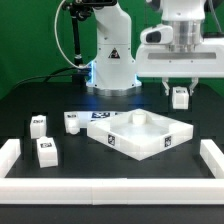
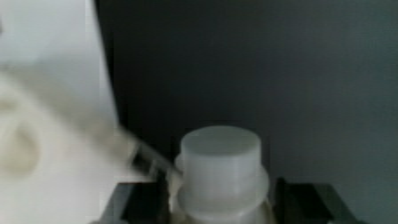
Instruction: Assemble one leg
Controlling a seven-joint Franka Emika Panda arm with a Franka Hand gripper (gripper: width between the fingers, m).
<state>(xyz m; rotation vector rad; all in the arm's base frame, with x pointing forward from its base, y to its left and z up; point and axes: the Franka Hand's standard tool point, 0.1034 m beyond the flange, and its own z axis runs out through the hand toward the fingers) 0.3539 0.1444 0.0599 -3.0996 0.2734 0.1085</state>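
Observation:
My gripper is shut on a leg, a chunky white post with a black-and-white tag, and holds it in the air above and behind the far right corner of the large white square panel. In the wrist view the leg stands between my dark fingers with its round end toward the camera, and the panel's white edge lies blurred beside it. Three more legs lie on the table at the exterior view's left: one, one and one.
The marker board lies behind the panel. A low white wall runs along the table's front with side arms running back at the left and right. The robot base stands at the back.

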